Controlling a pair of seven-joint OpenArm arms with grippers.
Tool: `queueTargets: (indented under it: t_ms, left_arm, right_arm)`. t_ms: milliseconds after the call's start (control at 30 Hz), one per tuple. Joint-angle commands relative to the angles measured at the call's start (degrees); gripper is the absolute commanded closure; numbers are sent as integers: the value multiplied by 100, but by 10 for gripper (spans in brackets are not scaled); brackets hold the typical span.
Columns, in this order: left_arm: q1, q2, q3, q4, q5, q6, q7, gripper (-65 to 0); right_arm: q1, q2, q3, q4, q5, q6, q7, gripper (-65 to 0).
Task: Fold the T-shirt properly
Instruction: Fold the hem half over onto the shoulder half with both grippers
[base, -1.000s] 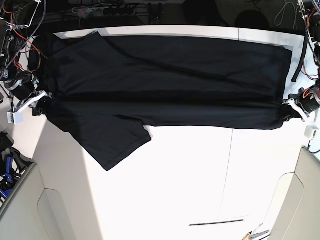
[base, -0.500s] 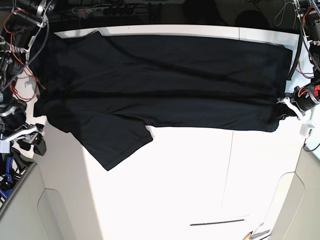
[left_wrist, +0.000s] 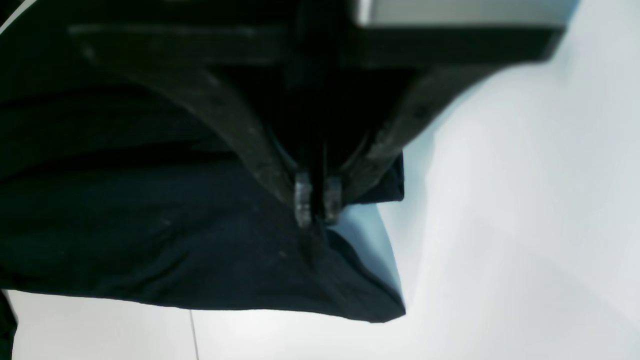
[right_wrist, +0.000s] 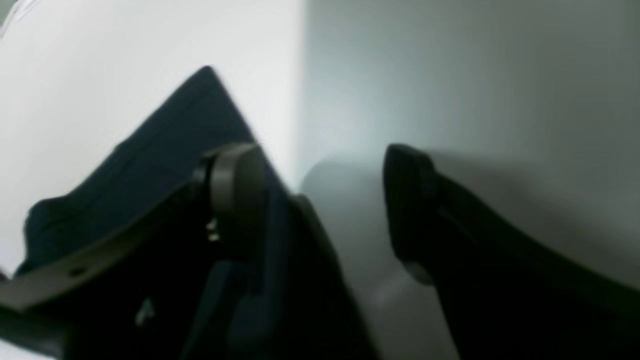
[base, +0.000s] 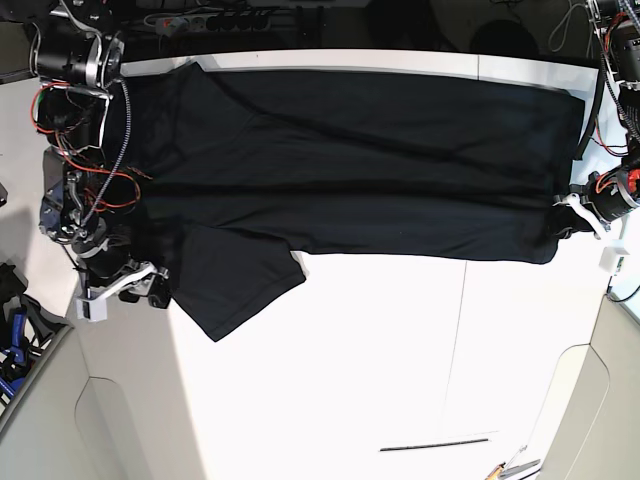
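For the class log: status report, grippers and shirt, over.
Left gripper shut on T-shirt hem. Right gripper open beside sleeve. Nothing in the way.

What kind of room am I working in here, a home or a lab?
Most likely a robotics lab or test bench. A plain white table carries only the black T-shirt; bare red wiring runs along the arm at the base view's left, and a power strip lies behind the table.

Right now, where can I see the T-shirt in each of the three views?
Base: the T-shirt spreads across the upper half of the table.
Left wrist: it fills the left and lower centre, one corner pinched in the left gripper.
Right wrist: lower left, beside the open right gripper.
Shared landmark: the white table.
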Motion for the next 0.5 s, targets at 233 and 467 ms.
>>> queueTargets:
  t_ms: [233, 467]
  left_arm:
    - [-92, -127, -46, 96, -94, -32, -146, 0]
    - [-92, -129, -46, 96, -94, -32, -142, 0]
  right_arm:
    - [50, -603, -74, 22, -70, 192, -247, -377]
    - [63, -710, -74, 94, -332, 190, -247, -163]
